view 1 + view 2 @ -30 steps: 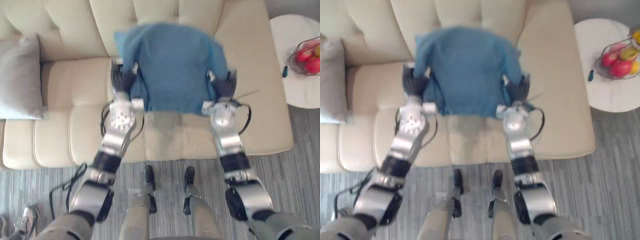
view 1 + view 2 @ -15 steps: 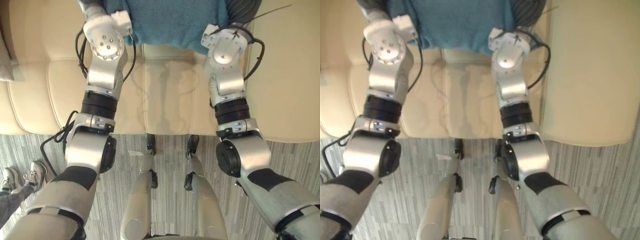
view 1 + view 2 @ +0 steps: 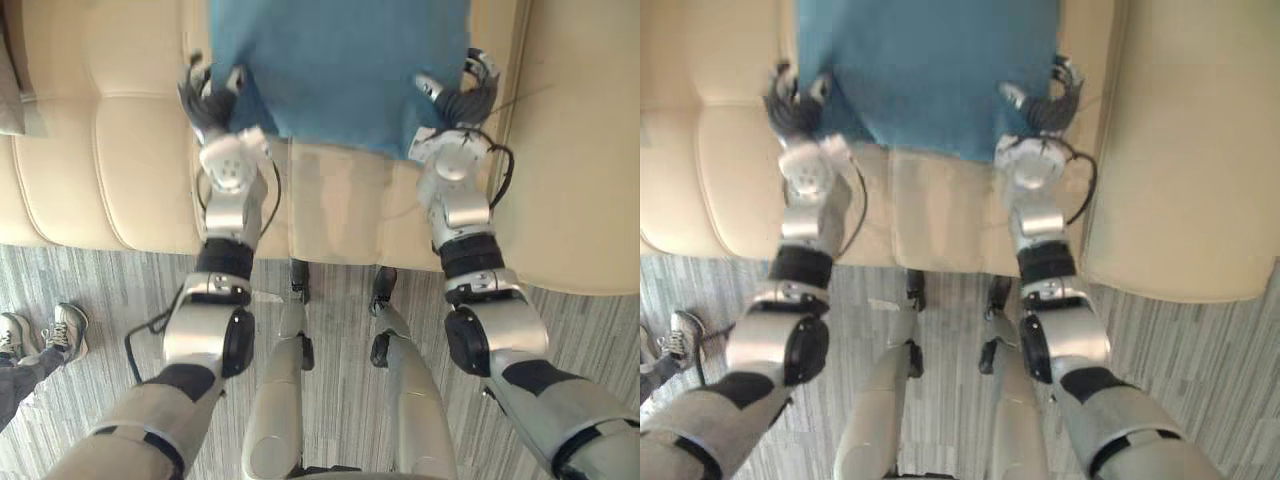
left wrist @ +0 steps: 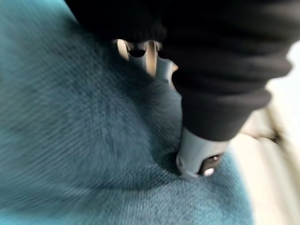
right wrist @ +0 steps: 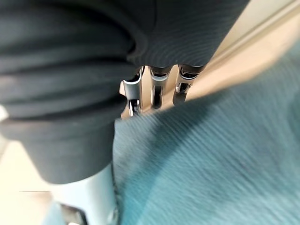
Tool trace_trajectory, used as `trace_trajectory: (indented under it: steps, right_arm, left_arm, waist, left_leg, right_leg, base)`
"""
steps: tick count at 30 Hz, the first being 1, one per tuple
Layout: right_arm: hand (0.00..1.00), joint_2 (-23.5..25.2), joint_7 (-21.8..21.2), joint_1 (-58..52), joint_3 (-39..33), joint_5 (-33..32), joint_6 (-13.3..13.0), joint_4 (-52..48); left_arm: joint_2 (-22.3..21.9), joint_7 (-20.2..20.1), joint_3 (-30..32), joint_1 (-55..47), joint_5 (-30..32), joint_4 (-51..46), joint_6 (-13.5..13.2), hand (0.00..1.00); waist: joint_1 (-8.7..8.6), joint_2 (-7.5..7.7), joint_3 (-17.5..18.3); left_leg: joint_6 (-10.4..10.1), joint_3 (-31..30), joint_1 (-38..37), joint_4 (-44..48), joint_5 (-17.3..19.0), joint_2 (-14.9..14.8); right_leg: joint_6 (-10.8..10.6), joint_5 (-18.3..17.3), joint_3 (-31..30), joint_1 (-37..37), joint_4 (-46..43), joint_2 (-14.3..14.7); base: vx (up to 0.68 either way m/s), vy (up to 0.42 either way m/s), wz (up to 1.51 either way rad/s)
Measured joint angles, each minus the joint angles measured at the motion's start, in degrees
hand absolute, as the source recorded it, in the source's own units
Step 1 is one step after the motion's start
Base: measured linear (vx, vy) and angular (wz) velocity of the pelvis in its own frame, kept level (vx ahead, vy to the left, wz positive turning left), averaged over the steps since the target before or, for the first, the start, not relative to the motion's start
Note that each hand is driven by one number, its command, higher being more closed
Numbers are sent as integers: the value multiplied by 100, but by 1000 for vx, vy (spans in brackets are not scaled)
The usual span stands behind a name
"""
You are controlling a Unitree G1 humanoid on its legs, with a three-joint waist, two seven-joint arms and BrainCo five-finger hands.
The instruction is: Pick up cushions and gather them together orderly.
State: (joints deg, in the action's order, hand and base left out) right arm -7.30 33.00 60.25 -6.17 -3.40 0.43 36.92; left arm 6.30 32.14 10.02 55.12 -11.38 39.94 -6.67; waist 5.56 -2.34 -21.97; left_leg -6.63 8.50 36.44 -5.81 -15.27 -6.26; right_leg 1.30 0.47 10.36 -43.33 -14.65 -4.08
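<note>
A blue cushion [image 3: 335, 70] lies on the cream sofa [image 3: 130, 170], against its backrest. My left hand [image 3: 213, 100] is at the cushion's near left corner, open with its fingers spread. In the left wrist view its thumb [image 4: 197, 157] rests on the blue cloth [image 4: 84, 131]. At the near right corner my right hand [image 3: 455, 95] is open as well. Its curved fingers [image 5: 159, 89] reach past the cushion's edge [image 5: 211, 164] onto the sofa. A grey cushion [image 3: 10, 70] shows at the sofa's far left, cut off by the view's edge.
The sofa's front edge runs across just below my forearms, with striped grey floor [image 3: 330, 420] beneath. A person's shoes [image 3: 45, 335] stand on the floor at the lower left. A wide bare seat [image 3: 580, 180] lies to the right of the cushion.
The camera has tilted down. Both hands held the blue cushion by its sides a second ago; they have since uncurled and let it go, and it rests on the sofa.
</note>
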Motion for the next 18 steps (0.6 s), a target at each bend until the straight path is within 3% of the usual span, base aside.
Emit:
trace_trajectory:
  steps: [6, 11, 14, 18]
  right_arm:
    - [0, -16, -390, -1050, 316, -4, -96, -737]
    - [0, -260, -883, -2398, 647, 4, -177, -1798]
    - [0, -257, -1280, -3503, 661, 27, -292, -2329]
    - [0, -128, -1743, -4613, 680, 122, -292, -2364]
  left_arm:
    - [167, -387, -237, -907, -115, -599, -32, 0]
    - [544, -789, -356, -1798, -132, -1485, -125, 0]
    - [630, -1101, -444, -2692, -263, -2141, -316, 0]
    - [412, -1458, -504, -3809, -293, -2177, -300, 0]
  waist:
    - [-28, 46, -29]
    - [-60, 66, -12]
    - [-89, 131, 147]
    - [-140, 220, 476]
  left_leg:
    - [-72, 62, -625, -3, 253, -53]
    - [33, 200, -1209, -2, 310, -67]
    - [89, 208, -1493, 3, 392, -69]
    - [100, 242, -1825, 7, 507, -67]
  right_leg:
    - [-3, -264, -129, 364, -428, 34]
    - [-34, -288, -182, 890, -428, 49]
    - [-61, -366, -188, 1184, -400, 60]
    - [-81, -435, -222, 1557, -274, 85]
  base:
    - [-33, -49, -6]
    - [5, -41, -10]
    - [61, -39, 0]
    - [118, -20, -4]
